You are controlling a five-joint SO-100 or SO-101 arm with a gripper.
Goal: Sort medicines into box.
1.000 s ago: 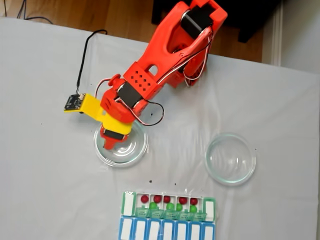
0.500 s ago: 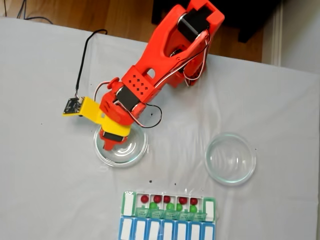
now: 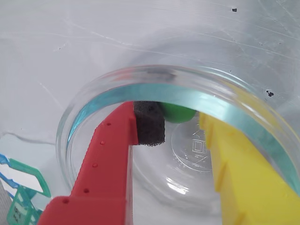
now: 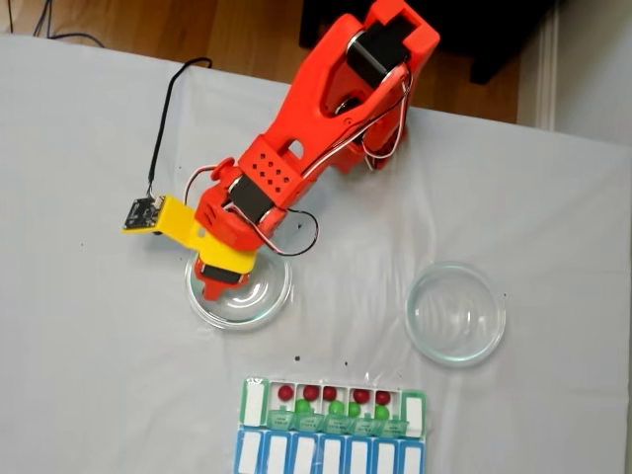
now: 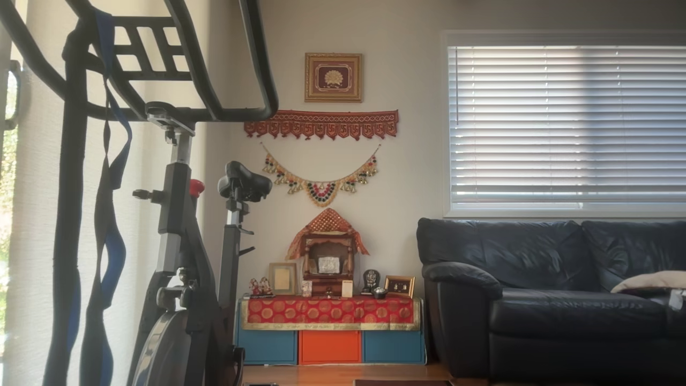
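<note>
In the wrist view a green medicine ball [image 3: 178,113] lies inside a clear glass dish [image 3: 93,110], close against its far wall. My gripper [image 3: 180,123] is open, lowered into the dish. The ball lies between its red finger's black foam pad [image 3: 150,124] and its yellow finger [image 3: 239,178]. In the fixed view the gripper [image 4: 222,278] hangs over the left dish [image 4: 265,296]. The box [image 4: 255,403] lies near the table's front edge with lids open, holding several red medicines [image 4: 310,393] and green medicines [image 4: 341,407]. A corner of the box [image 3: 29,188] shows at the wrist view's lower left.
A second glass dish [image 4: 456,314] stands to the right in the fixed view. A blue-lidded organiser row [image 4: 331,456] lies just in front of the box. The orange arm [image 4: 326,109] reaches in from the table's far edge over a white cloth.
The gripper has shifted slightly left within the left dish. The box and the right dish have not moved.
</note>
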